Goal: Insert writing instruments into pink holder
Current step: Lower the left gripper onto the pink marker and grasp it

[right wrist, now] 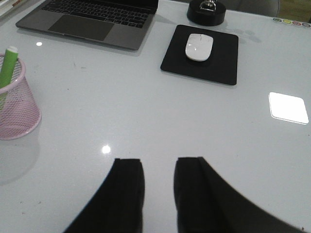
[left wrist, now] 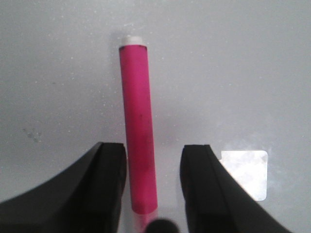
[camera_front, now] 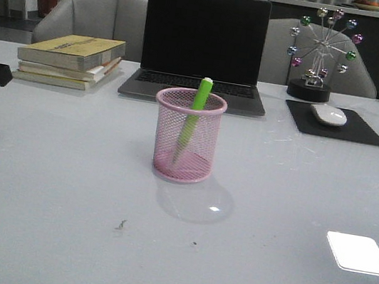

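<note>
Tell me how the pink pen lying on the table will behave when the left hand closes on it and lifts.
The pink pen looks like a rigid straight barrel, so it should lift without bending. Being round and lying flat, it may roll if nudged off-centre. Its surface seems smooth, so it might slip between the left hand fingers, which straddle it near one end.

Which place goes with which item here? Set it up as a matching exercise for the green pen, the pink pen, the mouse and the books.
Items:
1. green pen
2. pink pen
3. mouse
4. books

Places:
A. on the black pad, right of the laptop
B. stacked left of the laptop
C. lying on the table between the open fingers of the left claw
D. leaning inside the pink holder

Pairs: 1-D, 2-C, 3-A, 4-B
</note>
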`<action>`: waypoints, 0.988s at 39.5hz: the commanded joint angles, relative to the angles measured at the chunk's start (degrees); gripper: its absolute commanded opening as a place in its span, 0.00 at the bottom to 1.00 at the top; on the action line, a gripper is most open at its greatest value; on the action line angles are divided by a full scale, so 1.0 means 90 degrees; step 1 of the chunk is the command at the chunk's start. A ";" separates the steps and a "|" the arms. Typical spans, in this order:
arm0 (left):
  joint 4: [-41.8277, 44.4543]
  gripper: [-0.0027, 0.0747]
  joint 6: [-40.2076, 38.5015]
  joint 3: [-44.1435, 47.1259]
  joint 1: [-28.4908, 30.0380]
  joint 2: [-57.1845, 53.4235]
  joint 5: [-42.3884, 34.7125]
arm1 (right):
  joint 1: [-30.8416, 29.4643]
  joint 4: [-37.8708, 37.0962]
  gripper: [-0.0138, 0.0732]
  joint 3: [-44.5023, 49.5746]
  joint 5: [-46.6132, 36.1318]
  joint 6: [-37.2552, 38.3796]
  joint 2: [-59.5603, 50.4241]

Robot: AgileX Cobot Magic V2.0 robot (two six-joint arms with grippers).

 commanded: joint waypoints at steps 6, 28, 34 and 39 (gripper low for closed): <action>-0.0059 0.49 -0.0028 -0.0177 0.0010 -0.0122 -0.0080 | -0.0043 0.0112 0.51 -0.0188 -0.0452 -0.0043 -0.0040; -0.0059 0.23 -0.0028 -0.0177 0.0010 0.0166 0.0157 | -0.0043 0.0112 0.51 -0.0188 -0.0447 -0.0043 -0.0040; -0.0059 0.16 -0.0028 -0.0177 0.0010 0.0166 0.0228 | -0.0043 0.0112 0.51 -0.0188 -0.0447 -0.0043 -0.0040; -0.0082 0.16 -0.0028 -0.0177 0.0010 0.0166 0.0283 | -0.0043 0.0112 0.51 -0.0188 -0.0447 -0.0043 -0.0040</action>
